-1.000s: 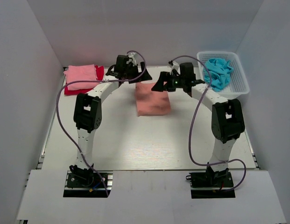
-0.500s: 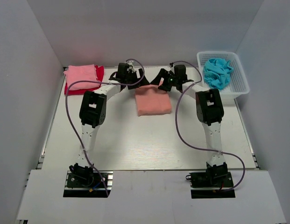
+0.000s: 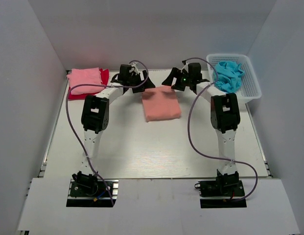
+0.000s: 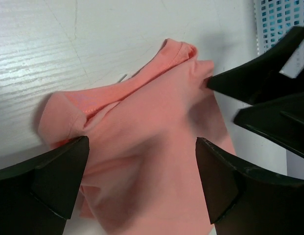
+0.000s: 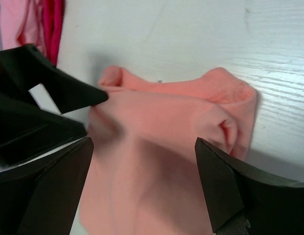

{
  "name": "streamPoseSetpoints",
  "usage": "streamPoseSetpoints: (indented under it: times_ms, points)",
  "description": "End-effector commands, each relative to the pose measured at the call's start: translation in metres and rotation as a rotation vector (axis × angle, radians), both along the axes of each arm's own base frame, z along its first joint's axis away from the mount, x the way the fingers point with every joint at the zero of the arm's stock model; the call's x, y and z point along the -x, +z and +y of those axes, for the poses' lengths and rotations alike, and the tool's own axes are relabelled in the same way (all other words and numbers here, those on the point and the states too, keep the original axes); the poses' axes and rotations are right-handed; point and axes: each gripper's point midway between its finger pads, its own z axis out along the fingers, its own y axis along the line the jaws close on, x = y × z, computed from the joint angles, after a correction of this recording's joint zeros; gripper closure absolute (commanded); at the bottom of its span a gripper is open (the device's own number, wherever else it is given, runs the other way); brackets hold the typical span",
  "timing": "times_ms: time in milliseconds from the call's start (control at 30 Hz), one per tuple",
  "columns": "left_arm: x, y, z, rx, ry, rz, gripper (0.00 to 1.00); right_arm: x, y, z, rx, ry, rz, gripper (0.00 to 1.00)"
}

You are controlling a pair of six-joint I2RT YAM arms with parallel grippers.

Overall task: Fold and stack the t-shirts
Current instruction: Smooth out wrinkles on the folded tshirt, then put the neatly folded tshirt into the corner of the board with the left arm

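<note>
A salmon-orange t-shirt lies folded in the middle of the table. It also shows in the left wrist view and the right wrist view. My left gripper hangs open over its far left corner, holding nothing. My right gripper hangs open over its far right corner, also empty. A light pink t-shirt lies folded on a red t-shirt at the back left. A turquoise-blue t-shirt lies crumpled in the basket.
The white lattice basket stands at the back right, close to the right arm. White walls close in the table at the back and both sides. The two grippers face each other closely; each shows in the other's wrist view.
Both grippers have come down over the salmon shirt's far edge. The shirt now lies flat, its far edge free of the fingers. The right arm's elbow has swung nearer the back.
</note>
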Motion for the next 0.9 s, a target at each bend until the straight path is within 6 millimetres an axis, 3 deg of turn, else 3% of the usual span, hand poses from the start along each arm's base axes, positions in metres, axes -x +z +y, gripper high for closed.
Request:
streamPoseSetpoints:
  times_ms: [0,33,67,100,133,167,367,467,600,667,700,767,800,867]
  points:
    - [0.005,0.082,0.007,0.024,-0.003,-0.101,0.0,0.012,0.117,-0.005,0.034,0.104,-0.25,0.1]
    - [0.013,0.076,0.01,0.011,0.006,-0.079,0.0,0.013,0.119,-0.011,0.064,0.083,-0.259,0.1]
    - [0.018,0.078,0.013,0.014,0.03,-0.057,0.0,0.025,0.152,-0.015,0.072,0.078,-0.314,0.1]
    - [0.026,0.079,0.022,-0.012,0.063,-0.047,0.0,0.035,0.131,-0.023,0.124,0.092,-0.298,0.1]
    - [0.035,0.077,0.02,-0.018,0.07,-0.023,0.0,0.04,0.134,-0.026,0.142,0.094,-0.308,0.1]
    - [0.04,0.075,0.025,-0.034,0.086,-0.009,0.0,0.055,0.15,-0.029,0.164,0.114,-0.33,0.1]
    - [0.081,0.035,0.031,-0.159,0.148,0.169,0.0,0.084,0.141,-0.059,0.295,0.062,-0.256,0.1]
    - [0.091,0.008,0.035,-0.246,0.195,0.251,0.0,0.094,0.151,-0.074,0.355,0.028,-0.253,0.1]
    - [0.084,-0.008,0.032,-0.333,0.228,0.278,0.05,0.108,0.164,-0.09,0.415,-0.011,-0.243,0.1]
    - [0.084,-0.03,0.025,-0.384,0.227,0.302,0.06,0.112,0.166,-0.094,0.435,-0.031,-0.248,0.1]
    - [0.076,-0.028,0.023,-0.386,0.235,0.291,0.09,0.117,0.173,-0.099,0.439,-0.049,-0.26,0.1]
    - [0.068,-0.043,0.013,-0.433,0.227,0.288,0.13,0.12,0.173,-0.103,0.448,-0.066,-0.262,0.1]
    - [0.079,-0.053,0.011,-0.48,0.205,0.328,0.16,0.125,0.176,-0.108,0.455,-0.078,-0.27,0.1]
    - [0.075,-0.059,0.014,-0.552,0.236,0.326,0.27,0.131,0.186,-0.115,0.469,-0.111,-0.296,0.1]
